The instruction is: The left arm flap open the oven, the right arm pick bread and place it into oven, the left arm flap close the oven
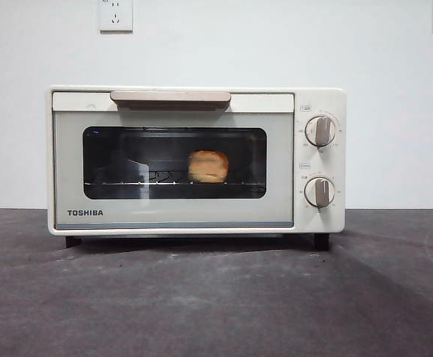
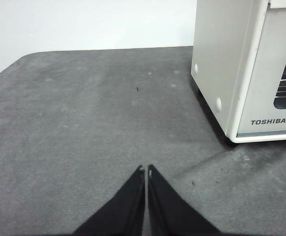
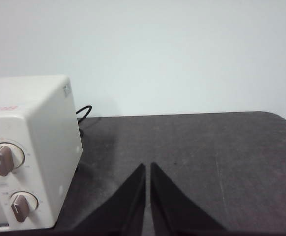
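Both grippers had their jaws pressed together: left gripper [image 2: 144, 170] off one side of the TOSHIBA oven [image 1: 196, 160], right gripper [image 3: 148, 166] off the knob side. Door was closed; bread [image 1: 207, 166] rested on the wire rack [image 1: 157, 182] inside.

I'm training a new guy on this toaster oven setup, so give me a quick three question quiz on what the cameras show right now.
1. True or false: the oven door is shut.
2. Where is the bread? A) on the table in front of the oven B) on the wire rack inside C) in the right gripper
3. What does either gripper hold?

Key:
1. True; the door stands flush, handle at the top.
2. B; it shows through the glass window.
3. Nothing. The left gripper and right gripper are both shut and empty over the table, one off each side of the oven.
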Tool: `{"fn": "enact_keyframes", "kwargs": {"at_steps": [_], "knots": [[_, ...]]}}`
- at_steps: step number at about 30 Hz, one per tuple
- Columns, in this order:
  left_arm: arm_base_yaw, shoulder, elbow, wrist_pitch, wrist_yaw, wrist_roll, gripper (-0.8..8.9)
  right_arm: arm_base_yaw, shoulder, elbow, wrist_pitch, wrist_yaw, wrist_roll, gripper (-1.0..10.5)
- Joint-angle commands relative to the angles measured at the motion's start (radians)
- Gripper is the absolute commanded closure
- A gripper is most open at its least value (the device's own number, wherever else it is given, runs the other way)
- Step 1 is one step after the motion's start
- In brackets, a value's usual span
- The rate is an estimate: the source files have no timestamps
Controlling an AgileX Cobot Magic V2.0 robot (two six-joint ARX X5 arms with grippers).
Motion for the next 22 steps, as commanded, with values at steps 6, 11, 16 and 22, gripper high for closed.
{"fn": "enact_keyframes", "kwargs": {"at_steps": [6, 11, 16, 22], "knots": [[-0.001, -0.002, -0.019, -0.005, -0.003, -0.002, 7.94, -0.010, -0.093, -0.082, 0.016, -0.003, 0.001, 9.3], [-0.001, -0.002, -0.018, -0.005, -0.003, -0.002, 7.94, -0.013, -0.093, -0.135, 0.004, -0.002, 0.029, 9.3], [-0.001, -0.002, -0.018, -0.005, -0.003, -0.002, 7.94, -0.013, -0.093, -0.209, 0.010, -0.014, 0.078, 9.3], [-0.001, -0.002, -0.018, -0.005, -0.003, -0.002, 7.94, -0.013, -0.093, -0.251, -0.064, -0.066, 0.094, 9.3]]}}
